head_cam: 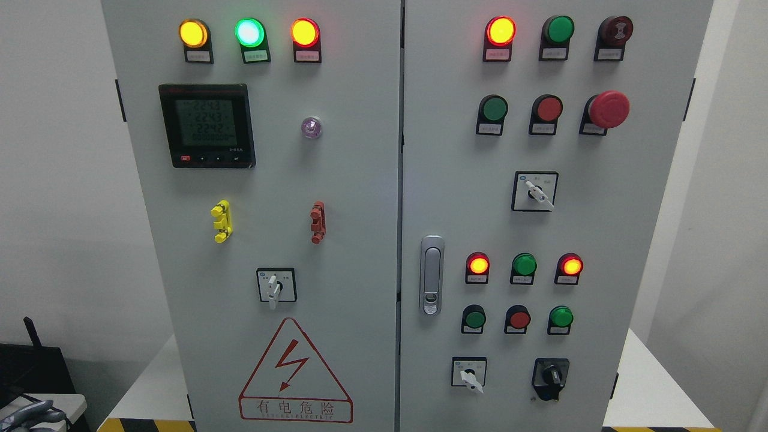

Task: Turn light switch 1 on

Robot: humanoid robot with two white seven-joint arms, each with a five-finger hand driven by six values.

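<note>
A grey, rounded hand [30, 414] shows at the lower-left corner.

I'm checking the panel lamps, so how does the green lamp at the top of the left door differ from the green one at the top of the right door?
The left door's green lamp glows brightly with a whitish centre; the right door's green lamp looks dark and unlit. The left one sits between lit yellow and red lamps; the right one sits between a lit red lamp and a dark red unit. Both are round, with a small label below.
</note>
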